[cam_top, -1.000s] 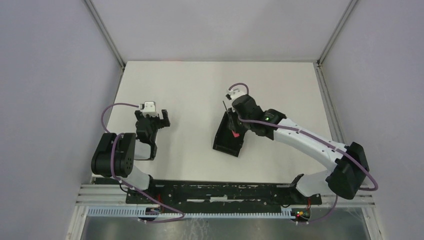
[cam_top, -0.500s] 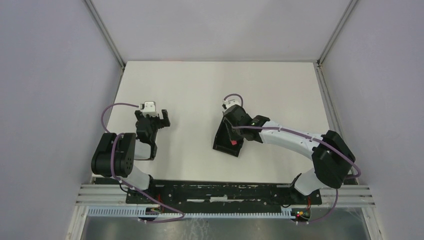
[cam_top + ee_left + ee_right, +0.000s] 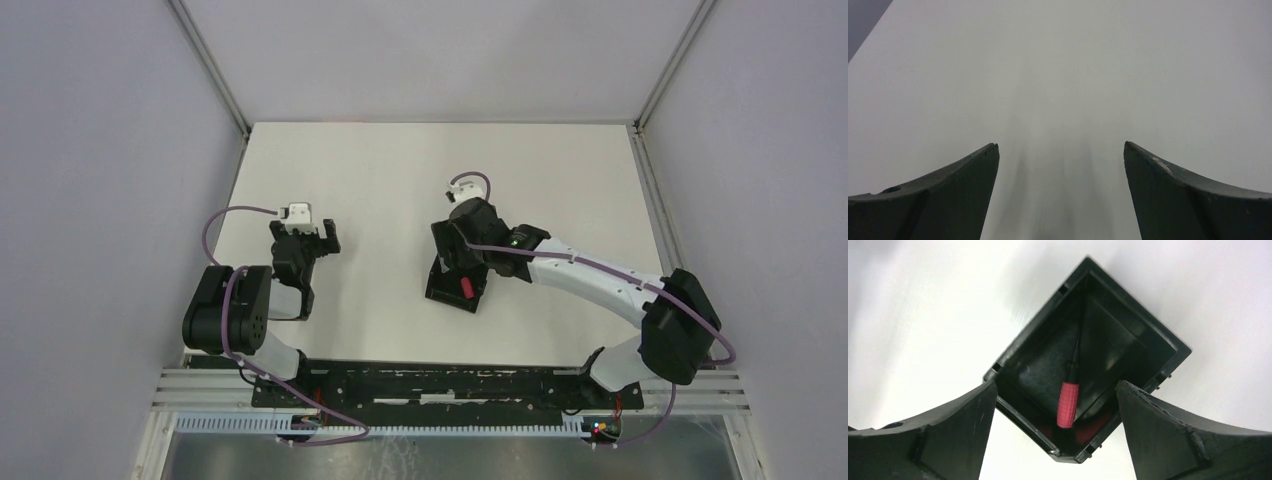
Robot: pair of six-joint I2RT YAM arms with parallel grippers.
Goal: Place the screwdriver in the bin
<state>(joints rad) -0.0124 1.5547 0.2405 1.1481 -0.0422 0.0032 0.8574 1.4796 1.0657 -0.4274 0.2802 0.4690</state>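
Screwdriver point(image 3: 1067, 407) is in the bin point(image 3: 1143, 325), and the right gripper point(image 3: 1056, 386) is spread wide above it!
The jaws hang empty. Directly beneath them the red handle lies on the black bin's floor, with the shaft pointing into the far corner. The drop looks done, so the clean move is a straight lift with the fingers kept off the bin walls. The left gripper point(image 3: 1060, 145), also wide and empty, hovers over the white table point(image 3: 380, 170), with grey walls point(image 3: 110, 150) all round.
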